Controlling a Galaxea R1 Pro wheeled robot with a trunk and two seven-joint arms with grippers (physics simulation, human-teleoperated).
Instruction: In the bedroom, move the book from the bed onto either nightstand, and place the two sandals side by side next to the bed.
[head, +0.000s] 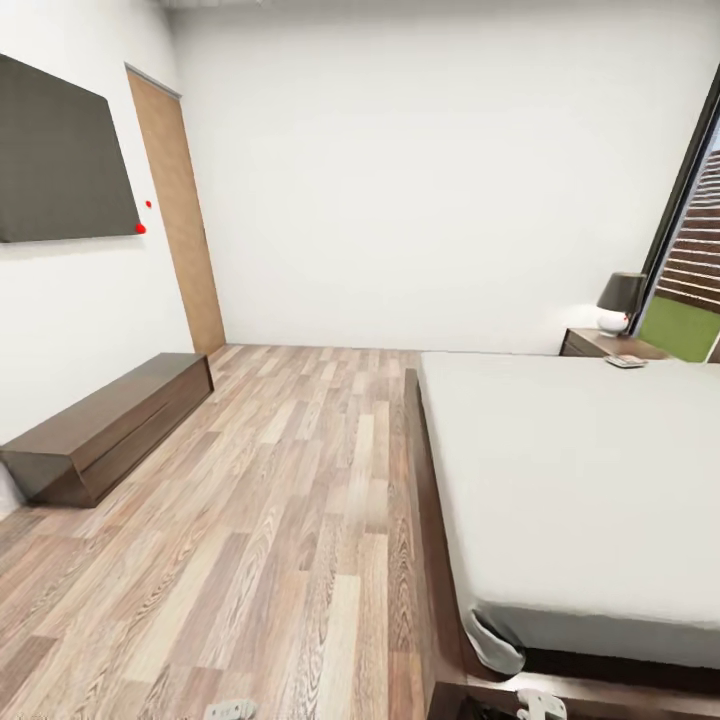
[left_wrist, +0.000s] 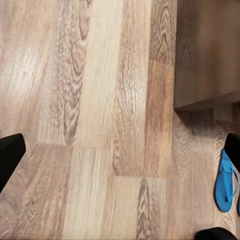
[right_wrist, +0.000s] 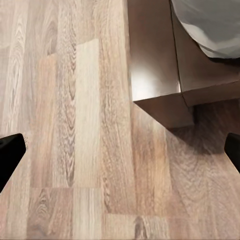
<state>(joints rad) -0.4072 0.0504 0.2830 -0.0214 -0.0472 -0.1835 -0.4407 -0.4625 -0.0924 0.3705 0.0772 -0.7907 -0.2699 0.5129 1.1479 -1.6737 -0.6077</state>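
Beside the big bed, the wood floor runs back to a white wall. The bed has a dark brown frame and a plain pale mattress. At the far end of the bed stands a small dark nightstand. A lamp with a dark shade sits on the nightstand, and a small flat thing lies on the bed near it, too small to tell what it is. Behind the nightstand is a tall window with a dark frame. Across the floor from the bed, a long low brown cabinet sits against the side wall, under a dark screen. A brown door is past the cabinet.

One blue sandal lies flat on the floor, near a corner of the bed frame. The left gripper is wide open above the floor and holds nothing. The right gripper is also wide open and empty, above the floor near the corner of the bed.
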